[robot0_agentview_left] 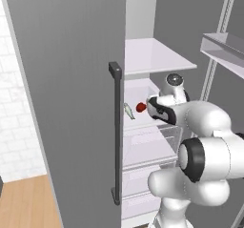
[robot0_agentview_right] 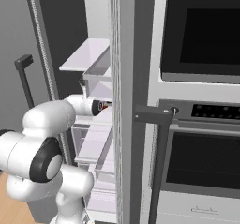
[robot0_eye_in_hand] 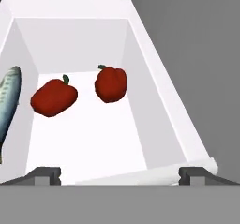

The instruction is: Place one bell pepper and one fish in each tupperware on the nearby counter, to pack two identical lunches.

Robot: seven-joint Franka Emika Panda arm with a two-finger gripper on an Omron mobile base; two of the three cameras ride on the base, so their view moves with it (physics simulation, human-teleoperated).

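Red bell peppers (robot0_eye_in_hand: 54, 98) and (robot0_eye_in_hand: 111, 84) both lie loose in the white fridge drawer (robot0_eye_in_hand: 159, 101), a fish (robot0_eye_in_hand: 8, 106) beside them — so you've packed nothing yet. Your gripper (robot0_eye_in_hand: 119, 174) hangs over the drawer, fingers spread wide and empty. That fish is cut off at the edge; I can't make out the second fish or the tupperwares.

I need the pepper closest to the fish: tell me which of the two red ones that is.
The bell pepper lying on its side, beside the fish. The other pepper sits farther away, near the opposite white wall.
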